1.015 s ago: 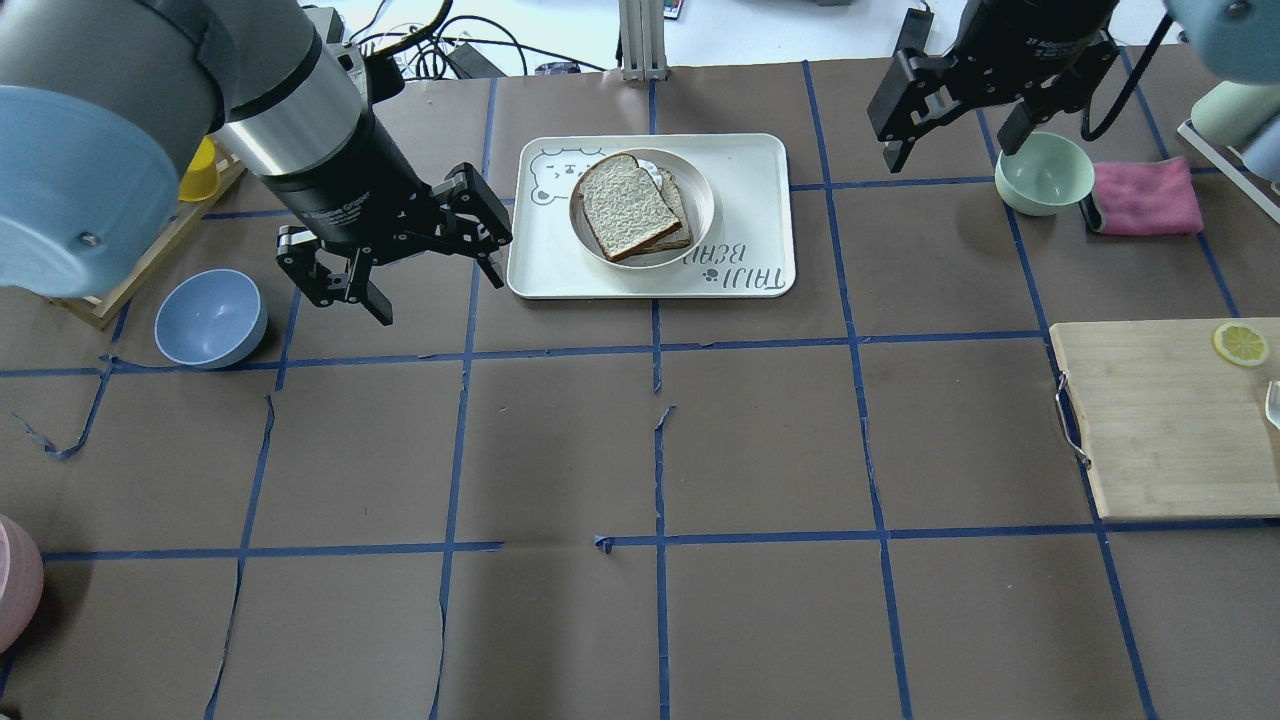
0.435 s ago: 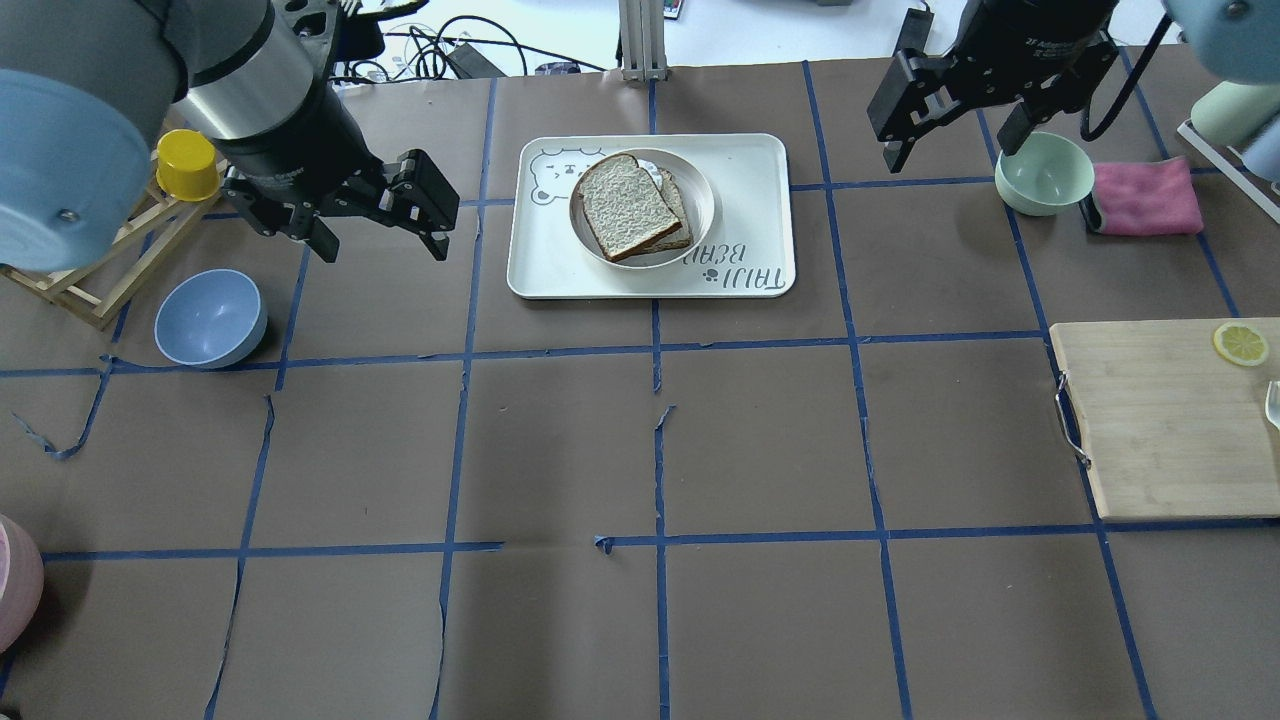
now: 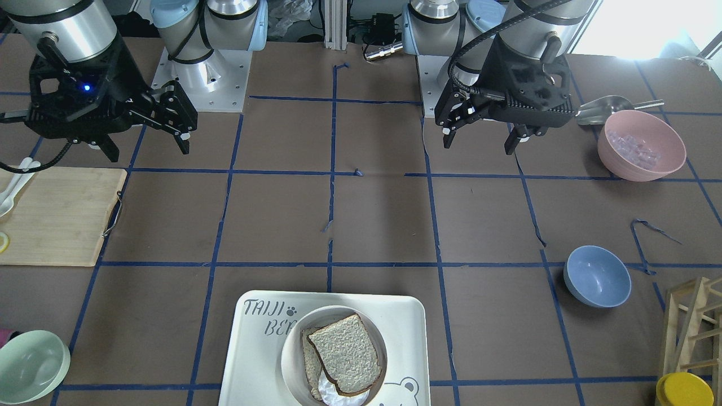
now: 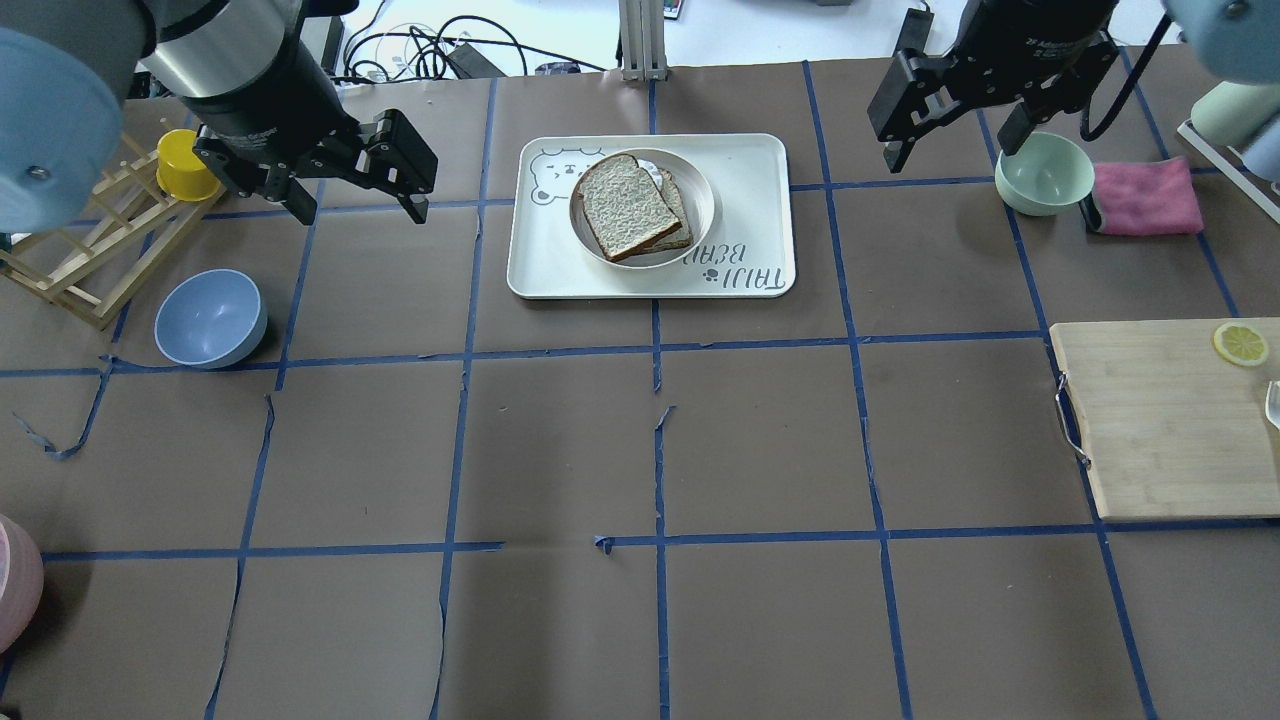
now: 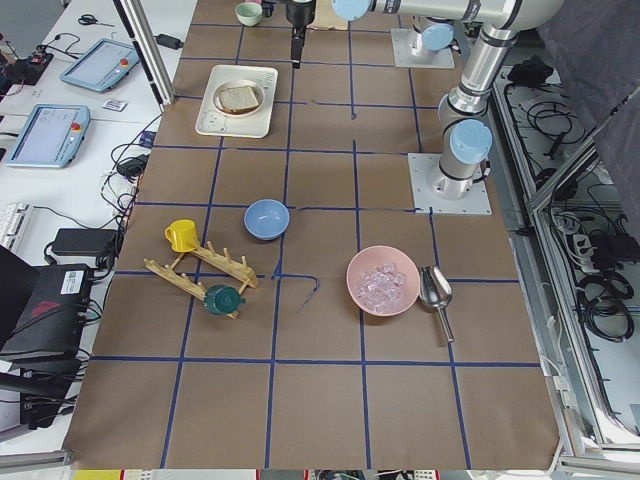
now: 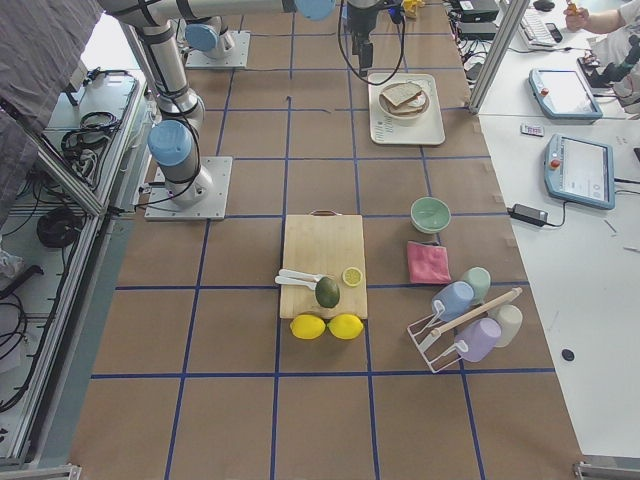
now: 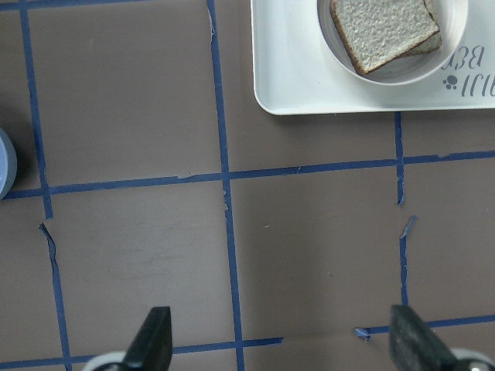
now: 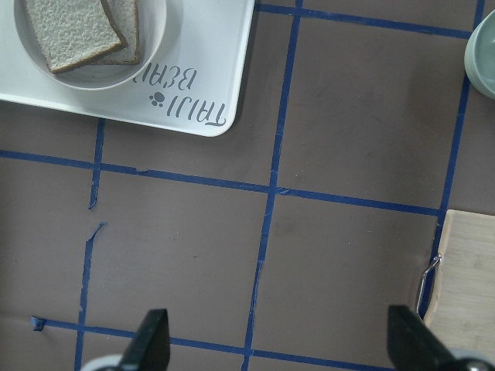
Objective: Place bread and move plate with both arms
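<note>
The bread (image 4: 625, 205), a thick slice with a dark brown crust, lies on a thinner tan slice (image 4: 680, 205) in the cream-white plate (image 4: 703, 190). The plate stands on the "TAIJI BEAR" tray (image 4: 760, 200). Bread (image 3: 345, 354) and plate (image 3: 290, 349) also show in the front view and in both wrist views (image 7: 383, 27) (image 8: 66, 31). My left gripper (image 4: 358, 210) is open and empty, above the table left of the tray. My right gripper (image 4: 950, 150) is open and empty, to the right of the tray, beside the mint-green bowl (image 4: 1043, 172).
A blue bowl (image 4: 210, 318) sits near the left gripper. A wooden rack (image 4: 70, 260) with a yellow cup (image 4: 182, 163) stands at the far left. A pink cloth (image 4: 1145, 197) and a cutting board (image 4: 1170, 420) lie on the right. A pink bowl (image 3: 641, 145) stands near the robot's left base.
My left gripper has moved away from the tray, to the left and toward the far side of the table, still open. The right arm, bread and plate have not moved.
</note>
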`<action>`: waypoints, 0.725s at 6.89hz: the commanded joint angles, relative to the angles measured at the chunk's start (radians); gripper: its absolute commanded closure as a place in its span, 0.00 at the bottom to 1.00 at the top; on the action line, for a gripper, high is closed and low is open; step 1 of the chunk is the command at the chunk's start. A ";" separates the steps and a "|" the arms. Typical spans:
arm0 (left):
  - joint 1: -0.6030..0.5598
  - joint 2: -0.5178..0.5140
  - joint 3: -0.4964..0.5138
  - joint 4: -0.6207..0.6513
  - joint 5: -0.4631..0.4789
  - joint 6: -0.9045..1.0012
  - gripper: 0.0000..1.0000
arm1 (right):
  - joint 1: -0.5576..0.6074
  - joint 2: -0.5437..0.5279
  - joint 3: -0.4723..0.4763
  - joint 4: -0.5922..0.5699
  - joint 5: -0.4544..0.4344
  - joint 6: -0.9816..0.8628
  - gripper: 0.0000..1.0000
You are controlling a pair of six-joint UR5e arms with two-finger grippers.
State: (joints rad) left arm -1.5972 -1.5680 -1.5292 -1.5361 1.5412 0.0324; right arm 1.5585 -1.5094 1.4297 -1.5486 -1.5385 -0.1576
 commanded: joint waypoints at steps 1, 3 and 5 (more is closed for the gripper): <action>0.010 0.003 -0.009 -0.001 0.036 -0.031 0.00 | 0.000 0.000 0.000 -0.001 0.001 0.003 0.00; 0.013 0.002 -0.009 -0.001 0.030 -0.034 0.00 | 0.006 -0.005 0.008 -0.072 -0.005 0.021 0.00; 0.013 -0.001 -0.008 0.001 0.030 -0.028 0.00 | 0.012 -0.011 0.008 -0.076 -0.014 0.175 0.00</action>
State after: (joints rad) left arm -1.5850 -1.5677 -1.5382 -1.5360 1.5705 0.0003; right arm 1.5656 -1.5177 1.4378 -1.6183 -1.5409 -0.0848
